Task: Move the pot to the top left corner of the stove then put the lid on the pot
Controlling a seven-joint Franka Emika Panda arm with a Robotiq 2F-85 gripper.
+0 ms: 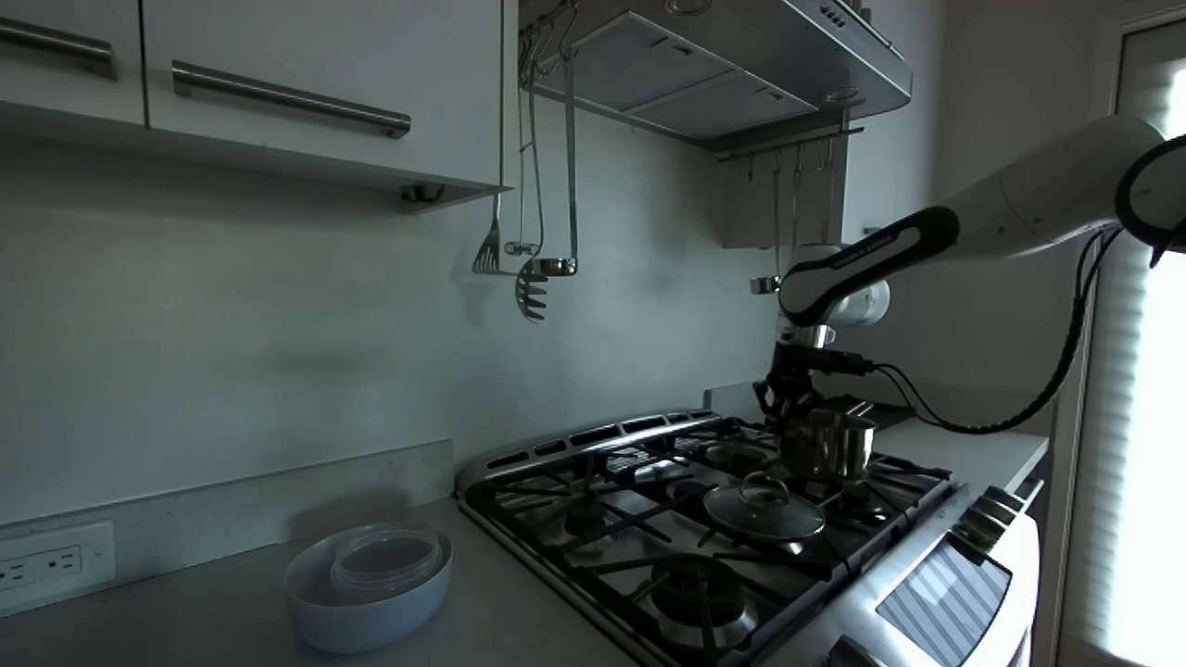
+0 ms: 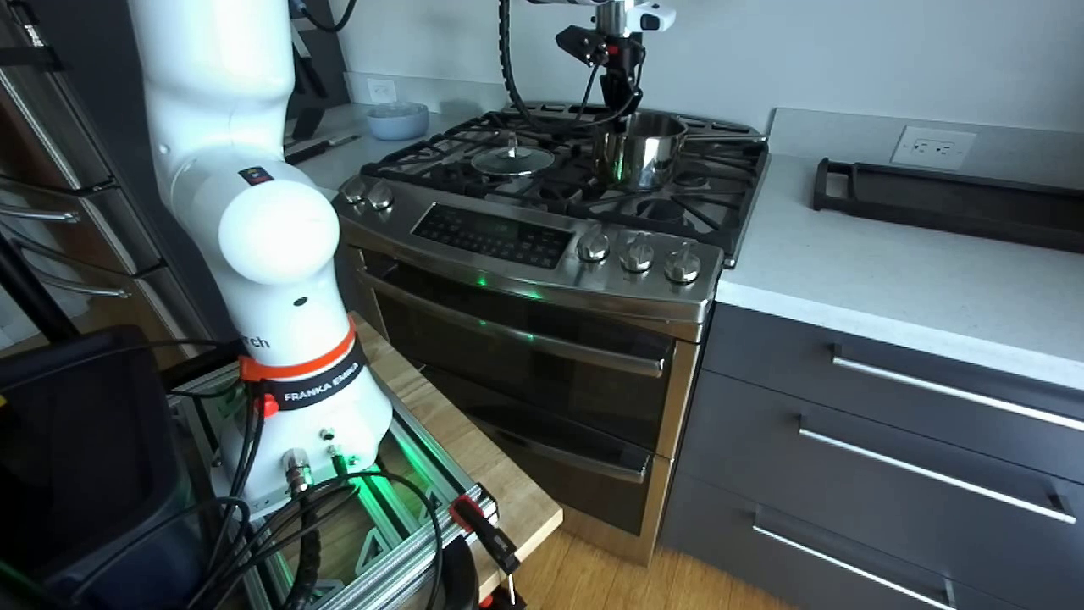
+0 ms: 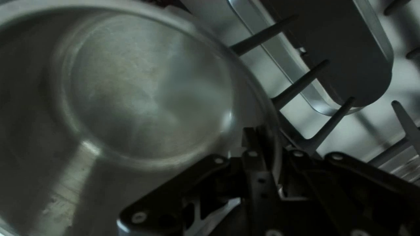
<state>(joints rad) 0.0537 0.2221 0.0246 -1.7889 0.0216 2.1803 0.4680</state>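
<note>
The shiny steel pot [image 1: 827, 449] is over a right-hand burner of the stove [image 2: 500, 271] in an exterior view [image 2: 652, 157]. Its handle points away to the right there. My gripper [image 1: 790, 417] is shut on the pot's near-side wall, one finger inside and one outside, as the wrist view shows [image 3: 272, 144]. The pot's inside [image 3: 147, 88] is bare. I cannot tell whether its base touches the grate. The lid [image 1: 741, 521], glass with a silver rim and a loop knob, lies flat on the grates beside the pot, also visible in an exterior view [image 2: 512, 163].
A white bowl stack [image 1: 366, 611] stands on the counter beside the stove. A range hood [image 1: 732, 83] and hanging utensils [image 1: 570, 167] are above. A black tray [image 2: 957, 199] lies on the other counter. Black grates [image 3: 298, 85] rise around the pot.
</note>
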